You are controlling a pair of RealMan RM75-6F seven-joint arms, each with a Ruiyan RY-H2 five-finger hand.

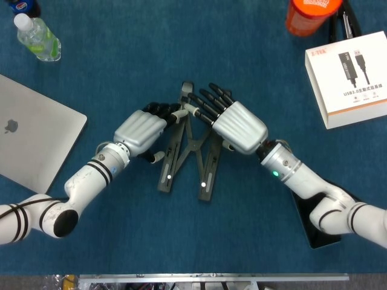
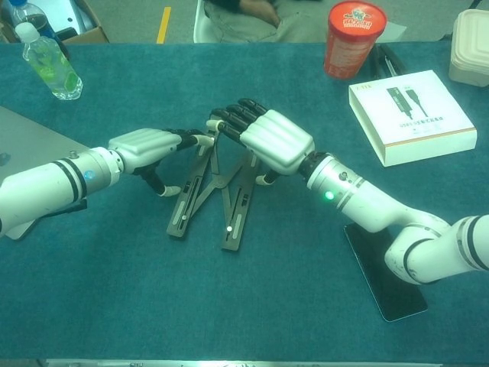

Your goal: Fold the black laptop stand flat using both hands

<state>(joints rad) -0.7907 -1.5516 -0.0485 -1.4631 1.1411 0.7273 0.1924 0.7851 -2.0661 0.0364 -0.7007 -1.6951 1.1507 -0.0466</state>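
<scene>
At mid-table your left hand braces one rail of the black laptop stand with curled fingers while your right hand, fingers extended, presses the other rail; next, close the remaining gap until both rails meet.

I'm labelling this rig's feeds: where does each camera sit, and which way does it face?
Head view: high above, looking almost straight down on the laptop stand; both forearms, left hand and right hand show.
Chest view: lower, looking forward across the table to the floor beyond; same arms and hands.
Shared: stand, both hands, white box, water bottle, orange cup.
</scene>
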